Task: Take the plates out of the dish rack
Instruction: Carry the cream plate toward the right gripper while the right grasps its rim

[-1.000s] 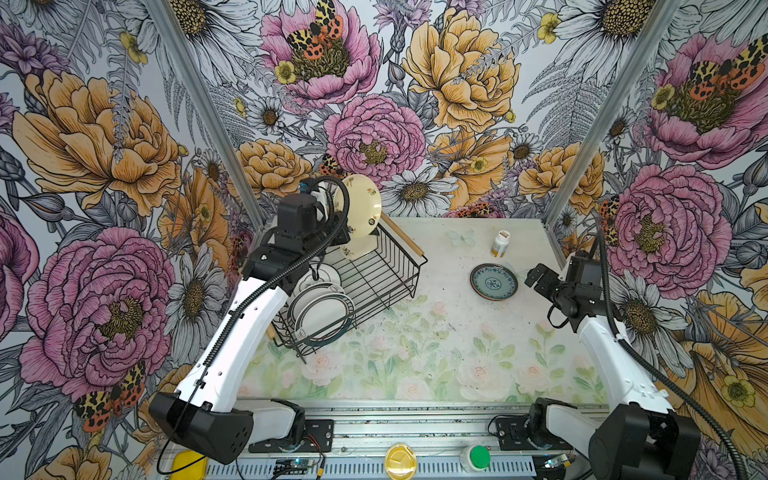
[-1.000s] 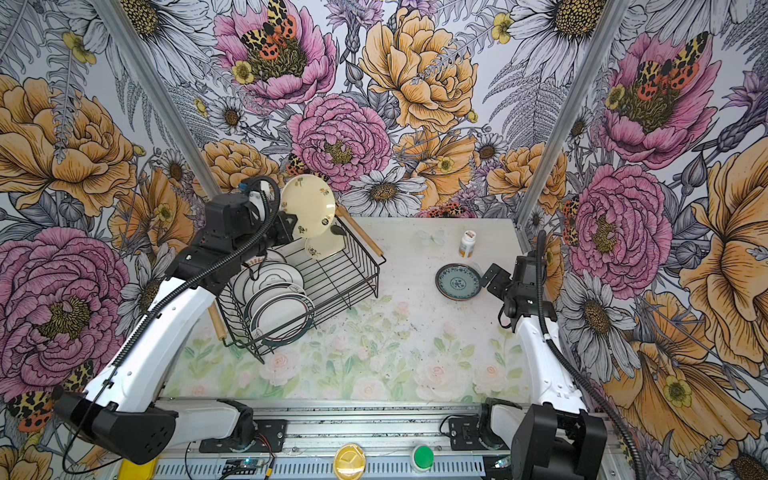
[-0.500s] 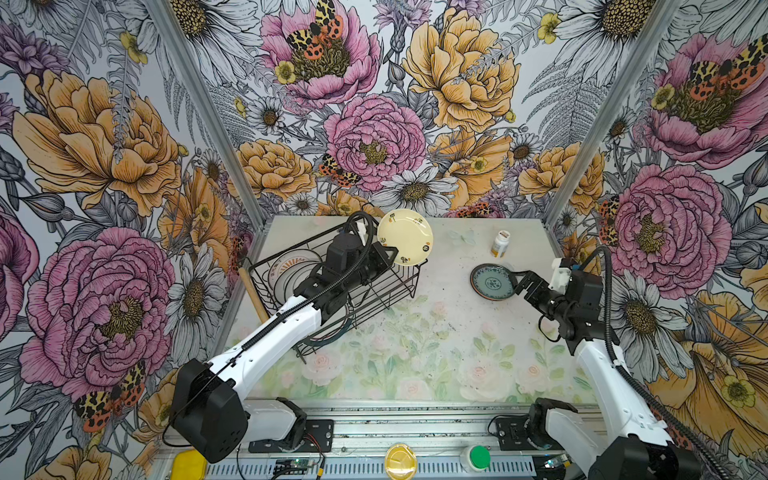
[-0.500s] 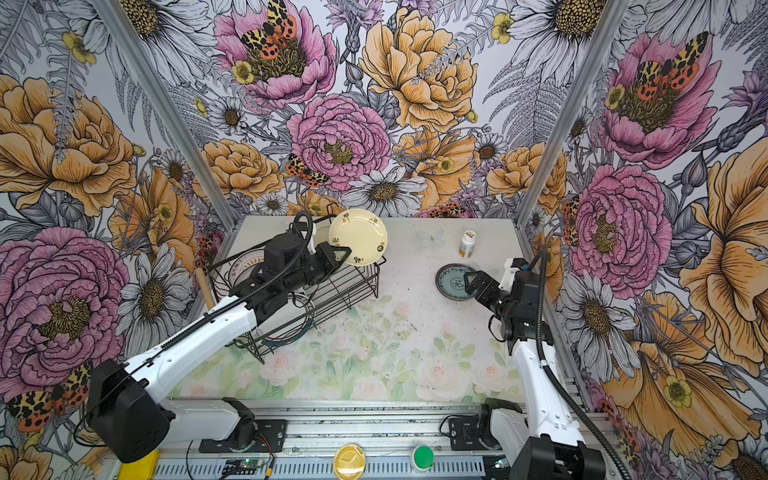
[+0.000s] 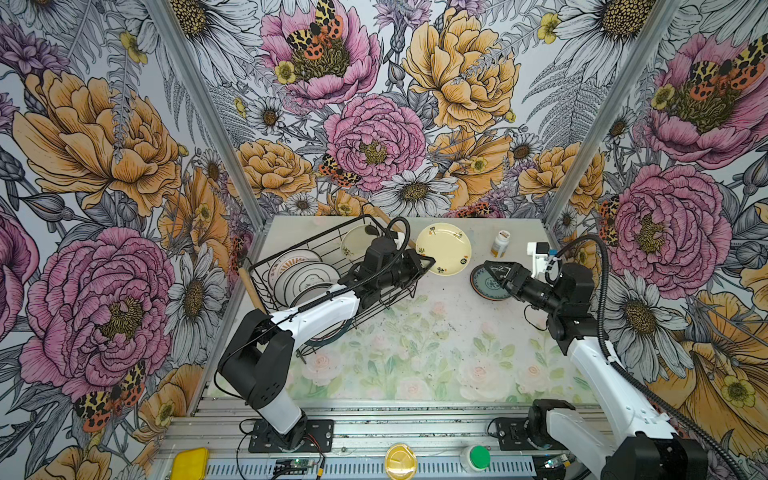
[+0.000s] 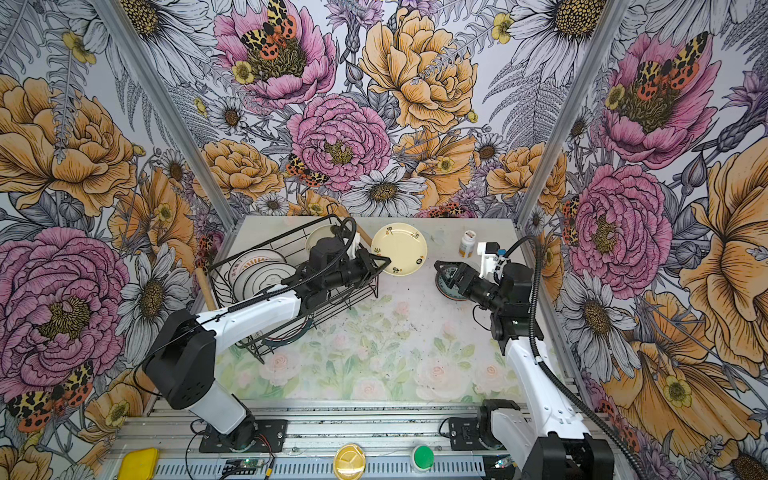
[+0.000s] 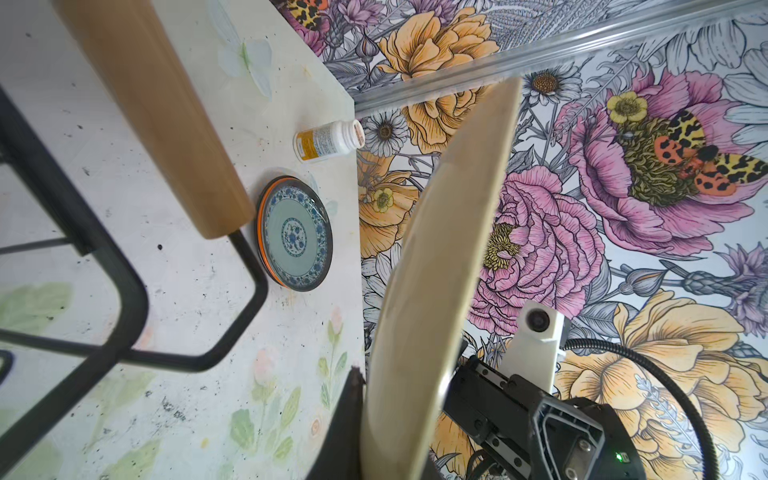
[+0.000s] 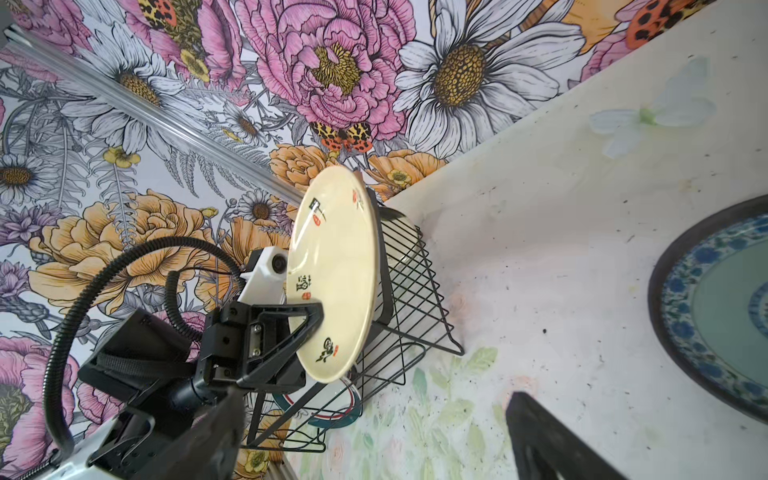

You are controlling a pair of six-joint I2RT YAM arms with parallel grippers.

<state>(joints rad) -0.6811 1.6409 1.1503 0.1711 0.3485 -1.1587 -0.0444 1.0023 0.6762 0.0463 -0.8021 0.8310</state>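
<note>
Unloading is under way but far from finished. The left claw [image 5: 428, 264] is clenched on the rim of a cream plate [image 5: 444, 248] with small dark and red marks. It holds the plate tilted in the air just past the right end of the dish rack [image 5: 291, 252], clear of the wires and not yet set on the table [image 5: 436, 332]. The right wrist view shows the grip plainly, one finger on each face at the plate's edge.

Already out is a blue-patterned plate [image 5: 482, 286], lying flat on the table near the right wall, just in front of a pill bottle [image 5: 500, 243]. In the left wrist view an orange edge [image 7: 261, 232] shows under it. That is probably a second plate below it, though I cannot be sure from that sliver. The right claw [image 5: 496, 272] hangs over this plate with its jaws spread wide and nothing between them.

Most of the work is left. Standing in the rack are a sunburst plate [image 5: 291, 266], a white plate with dark rims [image 5: 309, 278], a cream floral plate [image 5: 357, 243] at the back and a teal-rimmed one [image 5: 328, 338] at the front. The left arm covers the middle of the rack, so more may be hidden. Roughly a quarter done, by my judgement; the held plate needs setting down next.
</note>
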